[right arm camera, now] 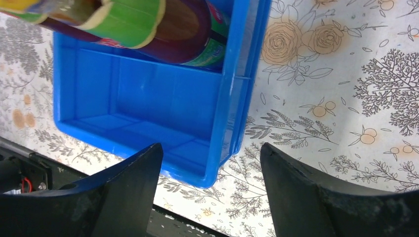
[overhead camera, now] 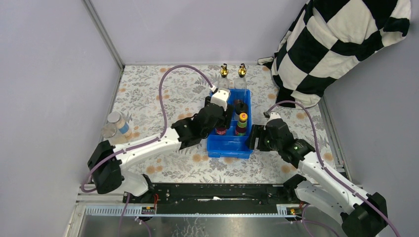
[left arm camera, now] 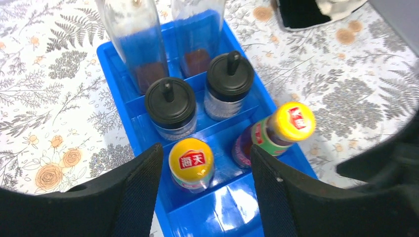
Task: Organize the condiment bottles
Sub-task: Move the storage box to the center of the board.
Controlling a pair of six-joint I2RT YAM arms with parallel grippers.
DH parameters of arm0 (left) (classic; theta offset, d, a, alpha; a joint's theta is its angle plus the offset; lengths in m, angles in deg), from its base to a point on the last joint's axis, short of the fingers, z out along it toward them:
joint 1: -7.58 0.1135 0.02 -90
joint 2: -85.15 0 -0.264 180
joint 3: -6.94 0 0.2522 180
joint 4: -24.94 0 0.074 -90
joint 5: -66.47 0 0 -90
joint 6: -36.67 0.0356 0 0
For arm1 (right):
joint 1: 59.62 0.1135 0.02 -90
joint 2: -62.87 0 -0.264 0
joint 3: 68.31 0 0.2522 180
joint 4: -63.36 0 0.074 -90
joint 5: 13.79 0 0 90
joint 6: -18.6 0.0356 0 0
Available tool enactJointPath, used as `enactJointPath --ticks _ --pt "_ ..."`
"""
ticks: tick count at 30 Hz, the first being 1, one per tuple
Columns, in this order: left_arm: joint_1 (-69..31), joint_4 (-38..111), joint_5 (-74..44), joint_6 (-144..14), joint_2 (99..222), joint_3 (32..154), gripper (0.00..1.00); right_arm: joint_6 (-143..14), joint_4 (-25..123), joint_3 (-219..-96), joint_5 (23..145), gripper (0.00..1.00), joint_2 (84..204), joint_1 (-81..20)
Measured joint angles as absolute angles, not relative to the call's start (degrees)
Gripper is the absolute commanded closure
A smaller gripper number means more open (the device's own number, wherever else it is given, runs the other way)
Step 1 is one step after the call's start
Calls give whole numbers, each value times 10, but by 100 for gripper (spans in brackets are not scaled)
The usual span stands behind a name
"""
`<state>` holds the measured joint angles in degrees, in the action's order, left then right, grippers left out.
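Observation:
The blue tray (overhead camera: 228, 150) holds six condiment bottles. Two tall clear gold-spouted bottles (overhead camera: 224, 71) (left arm camera: 134, 44) stand in its far compartment. Two squat black-capped bottles (left arm camera: 170, 106) stand in the middle one. Two dark sauce bottles with orange-yellow caps (left arm camera: 191, 162) (overhead camera: 242, 119) stand in the third; the right one leans. The nearest compartment (right arm camera: 148, 98) is empty. Two clear silver-lidded jars (overhead camera: 113, 123) stand on the table at the far left. My left gripper (left arm camera: 205, 190) is open and empty above the left sauce bottle. My right gripper (right arm camera: 210, 182) is open and empty, its jaws either side of the tray's near right corner (right arm camera: 232, 143).
A black-and-white checkered cloth (overhead camera: 336, 44) hangs at the back right. Grey walls close in the flower-patterned table on the left, back and right. A black rail (overhead camera: 212, 190) runs along the table's near edge.

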<state>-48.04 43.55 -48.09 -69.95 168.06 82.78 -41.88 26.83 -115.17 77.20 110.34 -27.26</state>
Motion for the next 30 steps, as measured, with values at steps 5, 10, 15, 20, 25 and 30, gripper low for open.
enactJointPath --ticks 5,10,15,20,25,30 --pt "-510 467 -508 -711 1639 841 50 -415 286 -1140 763 35 1136 -273" --pt "-526 487 -534 -743 1596 828 58 -412 296 -1139 756 40 1174 -273" --pt "-542 512 -573 -782 1579 796 49 -411 298 -1139 743 50 1199 -273" --pt "-549 536 -590 -820 1579 768 48 -409 310 -1139 732 51 1212 -270" --pt "-565 554 -605 -853 1567 743 48 -403 331 -1139 719 65 1240 -270" --pt "-573 564 -614 -874 1530 719 48 -398 359 -1141 711 87 1279 -269"
